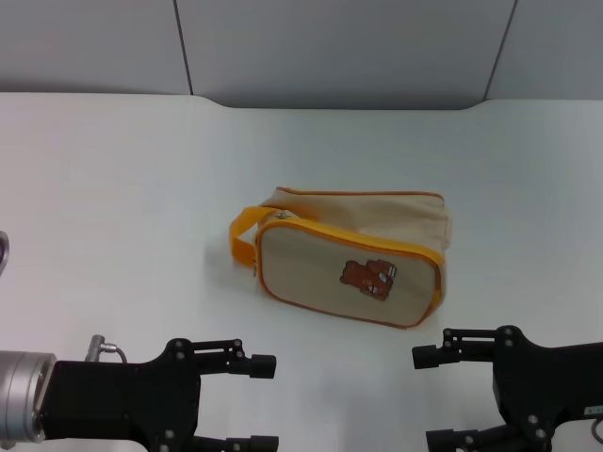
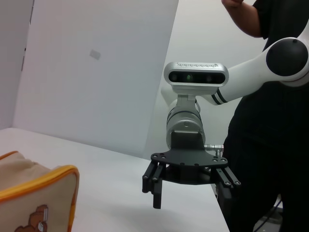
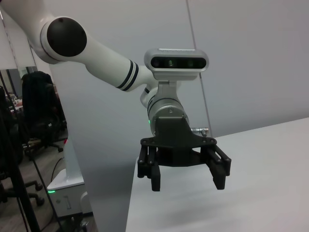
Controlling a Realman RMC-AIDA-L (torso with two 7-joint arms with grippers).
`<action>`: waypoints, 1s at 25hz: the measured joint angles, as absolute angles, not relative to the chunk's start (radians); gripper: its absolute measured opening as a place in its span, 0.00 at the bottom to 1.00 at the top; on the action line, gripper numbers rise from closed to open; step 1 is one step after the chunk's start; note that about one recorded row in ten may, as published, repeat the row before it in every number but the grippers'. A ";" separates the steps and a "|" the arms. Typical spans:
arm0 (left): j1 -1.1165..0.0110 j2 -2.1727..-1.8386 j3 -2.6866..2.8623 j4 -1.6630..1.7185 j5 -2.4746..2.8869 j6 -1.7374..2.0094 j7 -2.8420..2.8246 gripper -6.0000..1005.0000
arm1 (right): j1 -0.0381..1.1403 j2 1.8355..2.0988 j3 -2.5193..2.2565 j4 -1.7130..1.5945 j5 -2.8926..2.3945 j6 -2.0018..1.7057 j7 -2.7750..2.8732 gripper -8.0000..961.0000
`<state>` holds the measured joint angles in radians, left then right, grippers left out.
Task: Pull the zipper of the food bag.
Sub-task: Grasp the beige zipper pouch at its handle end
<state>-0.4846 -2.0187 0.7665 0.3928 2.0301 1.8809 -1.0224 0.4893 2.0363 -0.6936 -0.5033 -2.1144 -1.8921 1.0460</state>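
We have the food bag (image 1: 350,273) lying near the middle of the white table (image 1: 113,188), bear print facing us, orange strap (image 1: 245,231) looping off its nine o'clock end. Its zipper (image 1: 358,240) runs along the orange-trimmed top edge, and a small silver glint at the strap end looks like the pull tab (image 1: 280,216), though it is too small for us to be sure. The zip line looks closed along its length.

Out from the bag, at five o'clock, our right gripper (image 1: 435,395) hangs above the table with fingers spread wide, holding nothing; the left wrist view shows it from across the table the same way. At seven o'clock our left gripper (image 1: 259,403) mirrors it, fingers parted and empty, well apart from the bag; the right wrist camera confirms that.

So we judge the task not yet begun: this is the approach stage. Next, we reckon, one gripper must pin the bag while the other finds that tiny tab at the strap end and draws it along the top edge. A narrow, precise pinch is needed.

The table is bare, smooth and white. Grey panelled walls (image 1: 330,47) stand behind it, and a person in black (image 2: 260,145) stands close behind the right arm.
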 joint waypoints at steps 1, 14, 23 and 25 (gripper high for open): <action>-0.485 -2.018 0.766 0.393 2.030 1.882 -1.023 0.79 | 0.489 2.036 -0.694 -0.503 -2.114 -1.892 1.046 0.86; -0.477 -2.008 0.759 0.400 2.023 1.899 -1.026 0.76 | 0.482 2.038 -0.687 -0.497 -2.110 -1.900 1.030 0.86; -0.473 -2.016 0.725 0.400 2.017 1.883 -1.006 0.74 | 0.478 2.037 -0.682 -0.497 -2.109 -1.897 1.029 0.86; -0.468 -2.023 0.662 0.398 2.016 1.856 -0.988 0.73 | 0.475 2.036 -0.680 -0.497 -2.109 -1.896 1.029 0.86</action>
